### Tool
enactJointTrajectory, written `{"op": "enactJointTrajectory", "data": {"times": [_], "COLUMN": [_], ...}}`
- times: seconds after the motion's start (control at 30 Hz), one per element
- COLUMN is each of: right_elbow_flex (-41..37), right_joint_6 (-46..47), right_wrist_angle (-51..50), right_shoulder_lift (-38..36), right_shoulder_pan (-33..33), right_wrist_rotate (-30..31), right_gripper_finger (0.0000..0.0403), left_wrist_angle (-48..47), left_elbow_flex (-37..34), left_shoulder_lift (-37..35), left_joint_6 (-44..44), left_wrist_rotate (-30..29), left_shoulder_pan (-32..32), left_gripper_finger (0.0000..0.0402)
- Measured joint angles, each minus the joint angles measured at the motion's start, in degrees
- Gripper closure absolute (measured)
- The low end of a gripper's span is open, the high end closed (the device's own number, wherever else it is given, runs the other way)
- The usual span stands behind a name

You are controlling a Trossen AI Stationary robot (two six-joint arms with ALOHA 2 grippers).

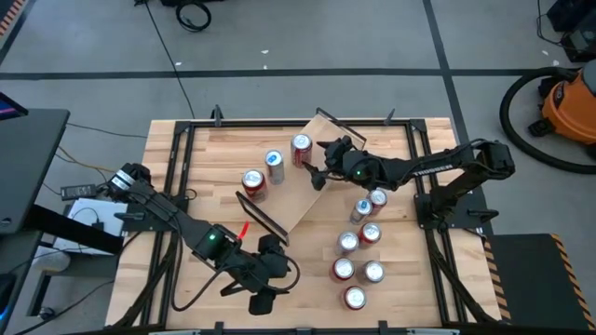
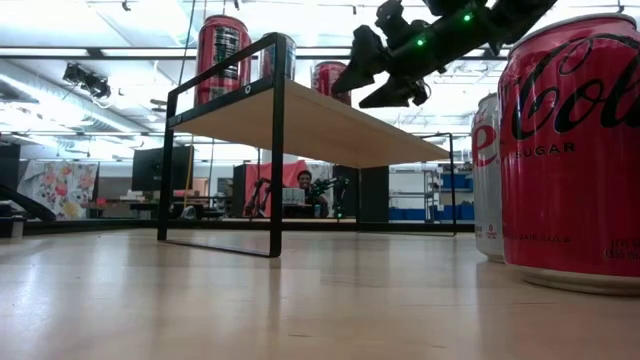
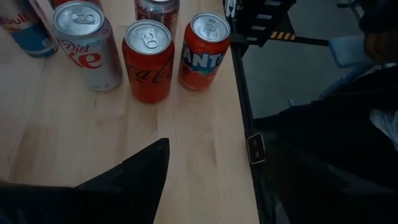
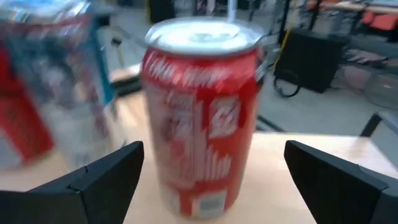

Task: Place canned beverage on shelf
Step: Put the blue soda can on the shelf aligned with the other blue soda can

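Overhead, shelf (image 1: 303,181) sits angled on slatted tabletop (image 1: 177,163).

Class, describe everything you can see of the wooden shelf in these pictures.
The shelf is a long light-wood plank with a thin black metal frame at each short end. It stands upright on the slatted table, raised on its frames, set diagonally. Three cans stand on its top: two red ones and a silver-blue one. The right end effector hovers open over it, beside one red can.
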Motion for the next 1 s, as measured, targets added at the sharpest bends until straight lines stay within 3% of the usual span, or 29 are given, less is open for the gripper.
{"op": "enactJointTrajectory", "data": {"times": [0.27, 0.47, 0.6, 0.8, 1.0], "right_elbow_flex": [0.01, 0.01, -1.61, -3.14, -3.09], "right_joint_6": [-0.03, 7.98, 12.33, 19.36, 24.27], "right_wrist_angle": [-14.08, -27.49, -30.06, -34.1, -37.05], "right_shoulder_lift": [-8.14, -13.4, -14.57, -15.56, -15.01], "right_shoulder_pan": [5.24, 12.4, 19.93, 31.34, 36.24], "right_wrist_rotate": [-4.07, -5.69, -2.61, 7.69, 10.89], "right_gripper_finger": [0.0003, 0.0003, 0.0003, 0.0003, 0.0003], "left_wrist_angle": [-0.01, -0.37, 1.61, 8.22, 7.39], "left_elbow_flex": [0.0, -0.02, -0.07, 0.04, 0.04], "left_shoulder_lift": [0.31, 1.49, 2.68, 5.02, 5.27], "left_joint_6": [6.75, 6.85, 6.77, 11.99, 18.52], "left_wrist_rotate": [-6.24, -7.76, -6.23, 0.18, 0.49], "left_shoulder_pan": [0.36, 2.79, 5.06, 6.89, 7.47], "left_gripper_finger": [0.0127, 0.0127, 0.0127, 0.0127, 0.0127]}}
